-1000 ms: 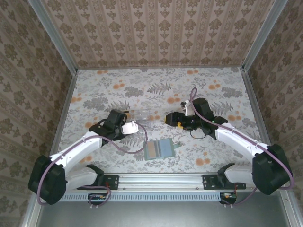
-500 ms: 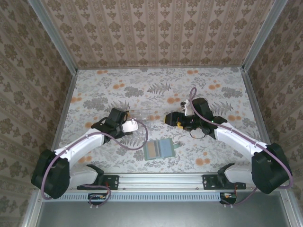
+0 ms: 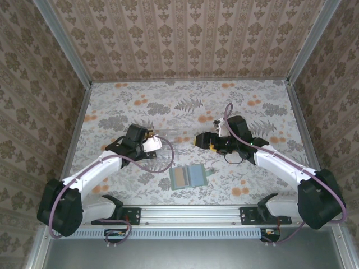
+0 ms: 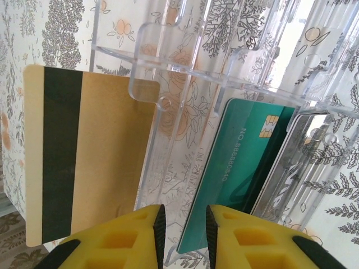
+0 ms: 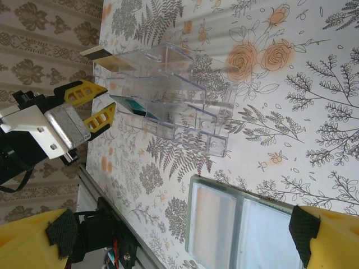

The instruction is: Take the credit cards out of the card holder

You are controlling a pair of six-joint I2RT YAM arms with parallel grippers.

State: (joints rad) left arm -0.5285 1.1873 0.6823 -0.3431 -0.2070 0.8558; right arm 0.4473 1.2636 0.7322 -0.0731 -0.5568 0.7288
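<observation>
Left gripper [image 4: 183, 224] shifts off clear tray [image 4: 224, 73], jaws slightly apart, empty; credit cards [image 4: 241, 162] slotted, extraction not done; right gripper [image 3: 199, 140] jaws wide open.

L arm is angling fwd & inward, elbow low, L tool [image 3: 157, 143] pointing right w/ its yellow fingers [image 4: 132, 238] sitting a narrow gap apart. R arm is bending in from the opposite side, R tool [image 3: 196, 140] facing left, jaws gaping wide
</observation>
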